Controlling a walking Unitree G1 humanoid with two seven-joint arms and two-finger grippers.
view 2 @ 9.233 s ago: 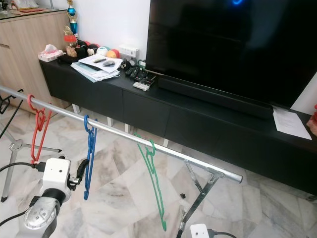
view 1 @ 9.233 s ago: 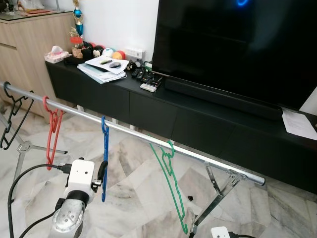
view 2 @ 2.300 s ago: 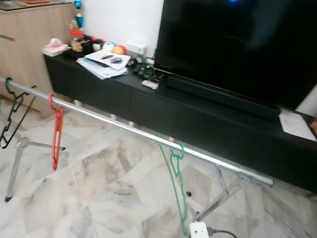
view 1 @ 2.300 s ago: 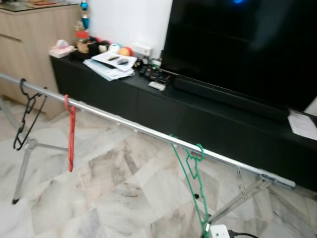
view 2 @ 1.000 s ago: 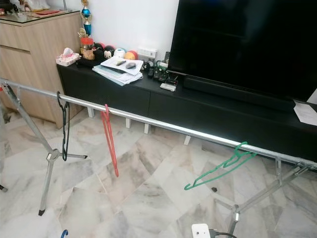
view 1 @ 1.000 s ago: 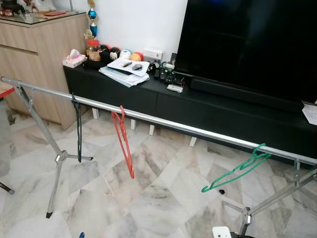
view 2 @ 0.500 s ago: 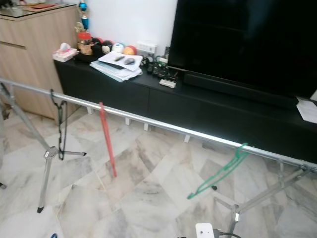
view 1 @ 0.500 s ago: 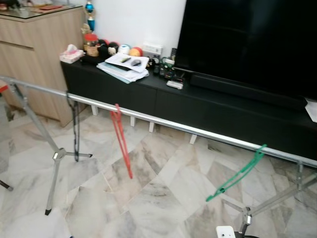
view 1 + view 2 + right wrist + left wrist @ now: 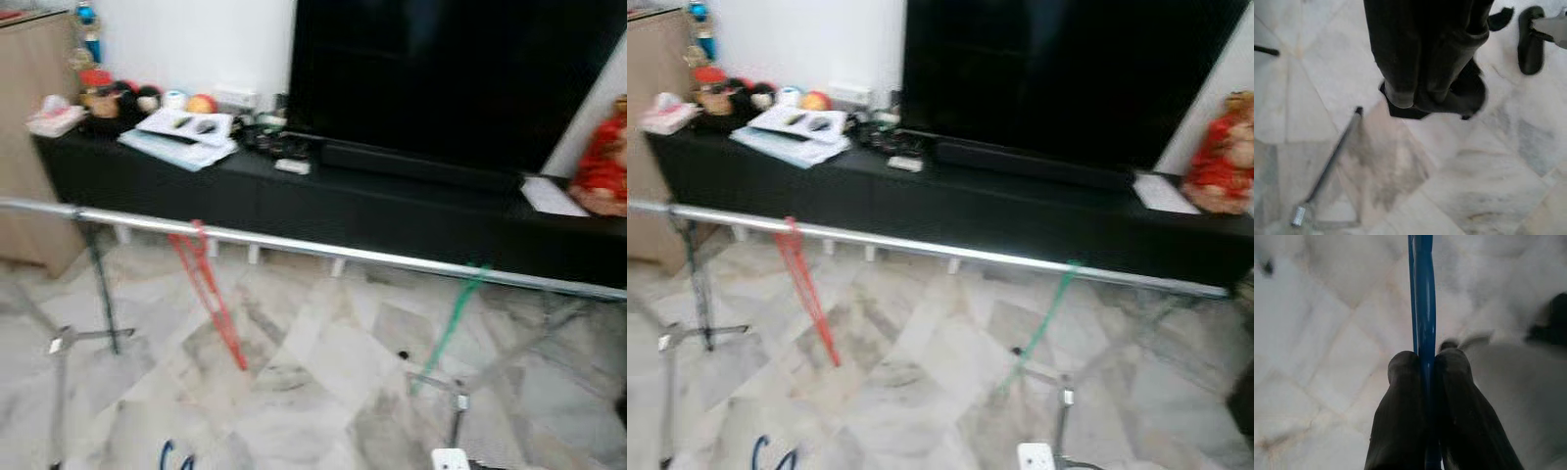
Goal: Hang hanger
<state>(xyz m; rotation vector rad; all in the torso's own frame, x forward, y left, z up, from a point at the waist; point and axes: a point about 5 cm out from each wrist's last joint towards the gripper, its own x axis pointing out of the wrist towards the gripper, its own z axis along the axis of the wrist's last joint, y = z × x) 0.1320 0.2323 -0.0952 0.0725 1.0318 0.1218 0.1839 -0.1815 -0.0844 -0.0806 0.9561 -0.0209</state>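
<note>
My left gripper (image 9: 1425, 360) is shut on a blue hanger (image 9: 1421, 293), whose thin bar runs out between the two black fingers over the marble floor. The hanger's blue hook (image 9: 176, 456) peeks in at the bottom edge of the blurred eye views. Ahead, a silver rail (image 9: 294, 245) runs across, carrying a red hanger (image 9: 208, 289), a green hanger (image 9: 451, 323) and, at the left, a blurred dark hanger (image 9: 98, 284). My right gripper (image 9: 1415, 100) hangs low over the floor, shut on nothing; its white wrist piece (image 9: 451, 458) shows at the bottom.
Behind the rail stands a long black TV console (image 9: 392, 211) with a big dark TV (image 9: 441, 78), papers (image 9: 181, 137) and a red figure (image 9: 600, 162). The rack's metal legs (image 9: 456, 401) splay onto the marble floor. A wooden cabinet (image 9: 29, 98) is at the far left.
The camera has swung right and the picture is blurred. The green hanger has swung down nearer to vertical. More of the blue hook shows at the bottom edge.
</note>
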